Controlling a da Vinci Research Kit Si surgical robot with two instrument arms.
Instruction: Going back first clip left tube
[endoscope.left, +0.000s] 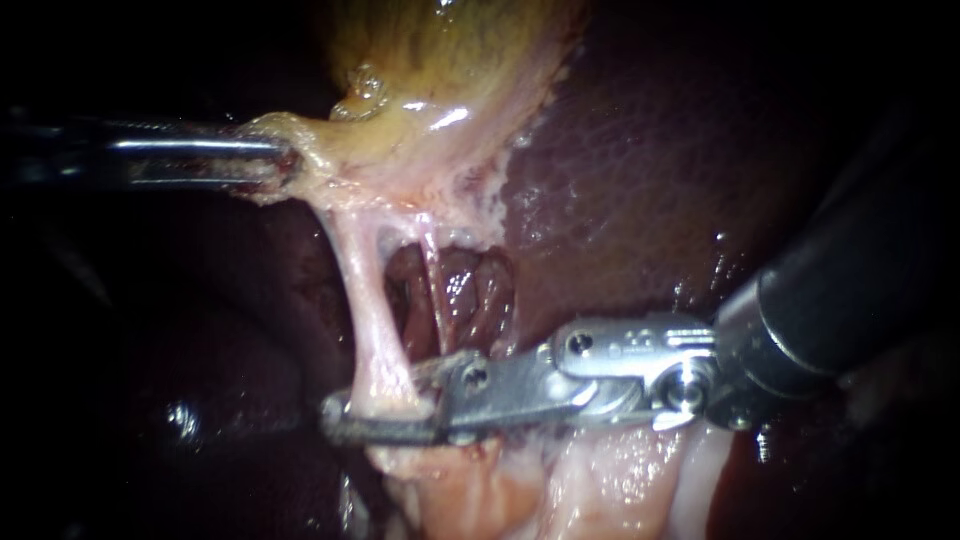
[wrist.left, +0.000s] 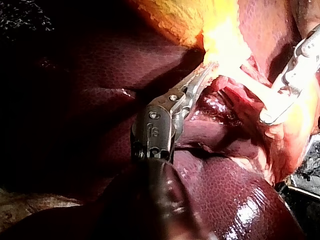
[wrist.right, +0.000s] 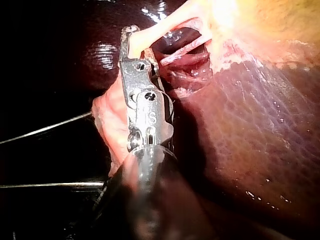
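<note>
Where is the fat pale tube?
In the endoscope view, the left tube stretches left of centre, from the gallbladder down to the tip of the right instrument, with the thinner tube right of it.

The gallbladder (endoscope.left: 450, 60) lies at the top centre of the endoscope view, with the liver (endoscope.left: 660, 170) to its right and behind it. The left instrument (endoscope.left: 285, 165) comes in from the left, level with the gallbladder's lower edge, its jaws closed on that edge. From there the left tube (endoscope.left: 372, 320) runs down. The right tube (endoscope.left: 432, 285) runs just beside it on the right, with a gap between them and liver behind. The right instrument (endoscope.left: 378, 400) comes in from the lower right, passing just below the right tube. The left tube's lower end lies between its parted jaws. Tissue (endoscope.left: 600, 480) lies under its wrist.
</note>
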